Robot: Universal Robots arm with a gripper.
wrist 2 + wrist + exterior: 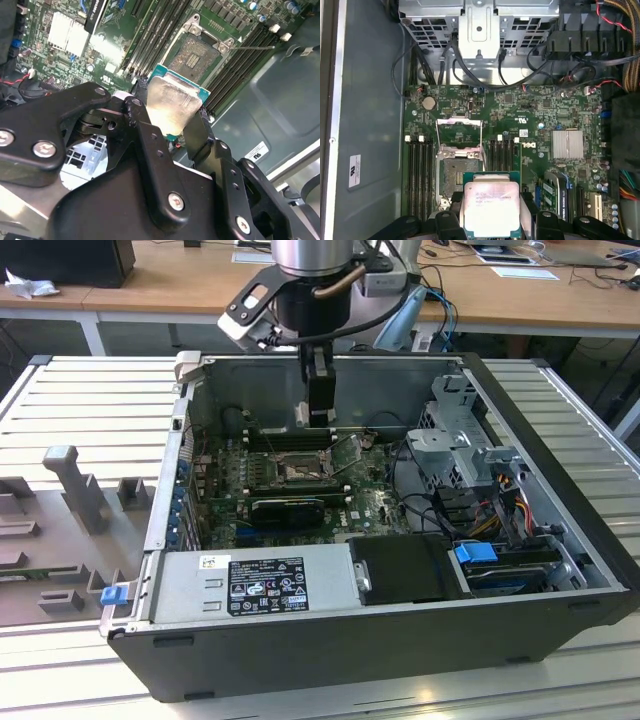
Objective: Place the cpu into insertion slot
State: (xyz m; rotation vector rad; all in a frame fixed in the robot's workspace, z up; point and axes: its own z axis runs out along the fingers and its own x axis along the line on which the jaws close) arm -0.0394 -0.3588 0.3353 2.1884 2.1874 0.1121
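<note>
Second wrist view shows the gripper (170,125) with its fingers (141,117) clamped on the chip (172,97), held in the air near the open, empty socket (197,54), so pickup looks done and seating not yet.

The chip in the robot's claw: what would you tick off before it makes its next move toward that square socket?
1. Grip: the gripper clamps the cpu on two opposite edges: ok.
2. Insertion slot open, its metal frame flipped up: ok.
3. Slot free of loose objects: ok.
4. Cpu centred over the slot: in both wrist views it looks offset to one side: not ok.
5. Cpu corner markings matched to the slot: cannot tell.
6. Cables away from the slot, up by the drive cage: ok.
</note>
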